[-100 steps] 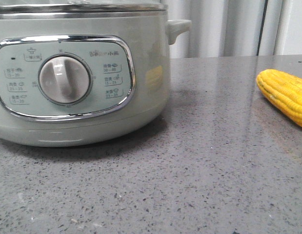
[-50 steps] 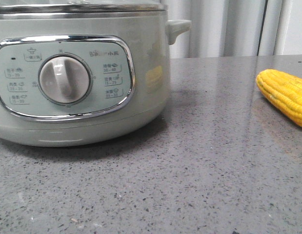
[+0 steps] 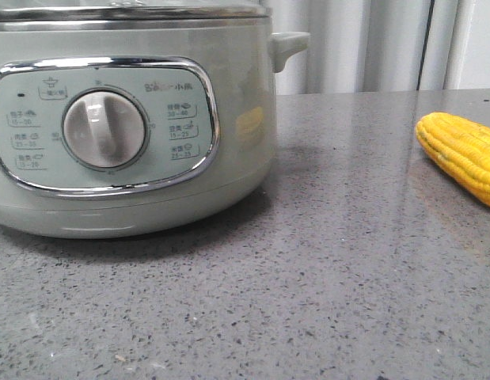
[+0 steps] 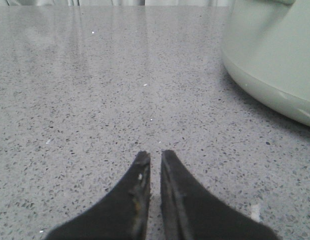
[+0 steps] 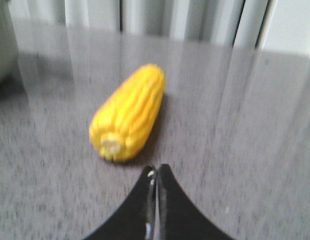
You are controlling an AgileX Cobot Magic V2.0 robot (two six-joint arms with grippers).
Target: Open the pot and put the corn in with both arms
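The pale-green pot (image 3: pixel 237 166) stands at the left of the front view, with its chrome-framed panel, off-white dial (image 3: pixel 104 129), side handle (image 3: pixel 288 43) and steel rim. A lid edge shows at the top. The yellow corn (image 3: pixel 462 154) lies on the grey counter at the far right. In the left wrist view my left gripper (image 4: pixel 155 155) is shut and empty, low over the counter, with the pot's lower wall (image 4: pixel 275 55) off to one side. In the right wrist view my right gripper (image 5: pixel 157 170) is shut and empty, just short of the corn's (image 5: pixel 128 112) blunt end.
The grey speckled counter (image 3: pixel 324 277) runs under everything. Pale curtains (image 3: pixel 363 43) hang behind the counter's back edge. Neither gripper shows in the front view.
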